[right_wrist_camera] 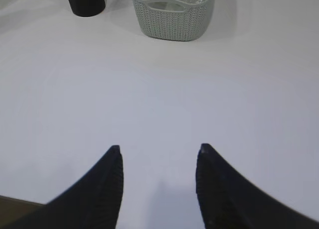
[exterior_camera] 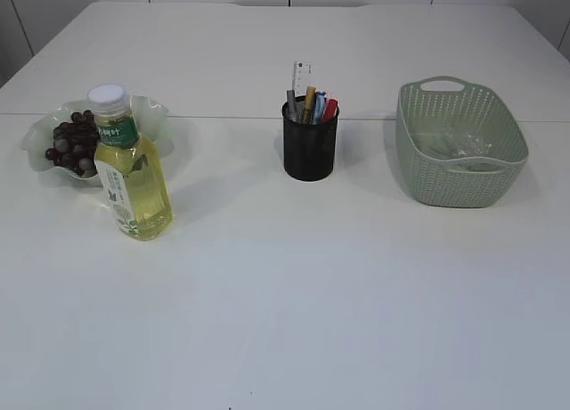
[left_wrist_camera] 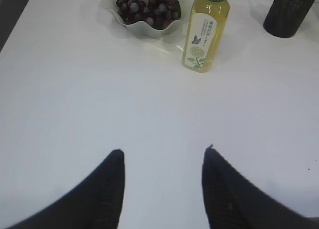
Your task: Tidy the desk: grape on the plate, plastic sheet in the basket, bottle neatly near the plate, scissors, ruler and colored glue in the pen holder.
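Observation:
Dark grapes lie on the pale green wavy plate at the far left. The yellow bottle with a white cap stands upright just right of the plate. A black mesh pen holder in the middle holds a clear ruler, coloured glue pens and dark scissor handles. The green basket at right holds a clear plastic sheet. My left gripper and right gripper hang open over bare table, both empty.
The white table stretches wide in front of the objects. A seam runs across the tabletop behind the pen holder. The table's near left edge shows in the right wrist view, with a dark floor below.

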{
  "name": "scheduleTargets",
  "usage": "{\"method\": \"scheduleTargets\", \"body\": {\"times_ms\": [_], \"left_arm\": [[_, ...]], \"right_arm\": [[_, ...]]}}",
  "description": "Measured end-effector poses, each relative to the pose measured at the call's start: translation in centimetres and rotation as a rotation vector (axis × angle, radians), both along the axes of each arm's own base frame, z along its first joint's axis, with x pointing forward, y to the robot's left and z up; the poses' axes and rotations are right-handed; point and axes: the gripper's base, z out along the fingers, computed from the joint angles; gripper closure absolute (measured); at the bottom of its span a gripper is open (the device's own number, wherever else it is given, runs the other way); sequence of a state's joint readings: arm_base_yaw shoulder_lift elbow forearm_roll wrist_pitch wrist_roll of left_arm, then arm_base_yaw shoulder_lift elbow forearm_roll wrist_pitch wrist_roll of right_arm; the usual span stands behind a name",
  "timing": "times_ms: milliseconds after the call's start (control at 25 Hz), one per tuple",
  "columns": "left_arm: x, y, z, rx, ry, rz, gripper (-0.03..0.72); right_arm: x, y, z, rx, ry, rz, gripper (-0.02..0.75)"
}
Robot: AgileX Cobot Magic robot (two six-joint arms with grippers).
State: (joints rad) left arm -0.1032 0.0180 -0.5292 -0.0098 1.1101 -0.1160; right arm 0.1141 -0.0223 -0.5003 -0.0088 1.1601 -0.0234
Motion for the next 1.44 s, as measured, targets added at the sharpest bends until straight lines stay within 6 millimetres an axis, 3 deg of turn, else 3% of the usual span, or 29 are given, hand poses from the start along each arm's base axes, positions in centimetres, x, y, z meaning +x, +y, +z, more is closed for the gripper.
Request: {"method": "scheduleTargets", "body": {"times_ms": [1440], "left_arm": [[-0.1,-0.01,0.0,0.001,-0.007,-0.003,0.316]], "right_arm": [[0.02,0.23,-0.04,0.006,0.0,-0.115,0.352]]}}
